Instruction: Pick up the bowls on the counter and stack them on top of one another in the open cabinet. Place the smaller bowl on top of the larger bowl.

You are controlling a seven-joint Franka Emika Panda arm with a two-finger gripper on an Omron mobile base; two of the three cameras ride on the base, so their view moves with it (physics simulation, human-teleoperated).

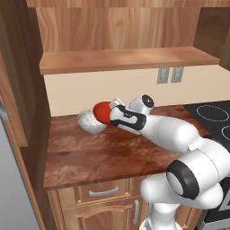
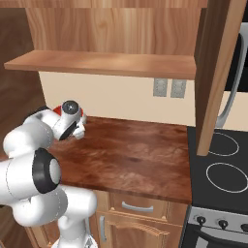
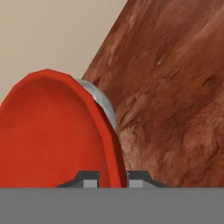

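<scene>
My gripper is shut on the rim of the smaller bowl, a glossy red one tipped up on its edge. In the hand view the red bowl stands between my two fingertips. Right behind it sits the larger bowl, mottled grey-white, upright on the counter near the back wall; only a sliver of the grey bowl peeks past the red rim. Whether the two bowls touch I cannot tell. The open cabinet's shelf runs above the counter with nothing on it. From the right base view a bit of the red bowl shows behind my hand.
A black stovetop borders the counter on the right. Two wall outlets sit under the shelf. An open cabinet door hangs out over the counter's right end. Drawers with silver handles are below. A tall wooden panel closes the left side.
</scene>
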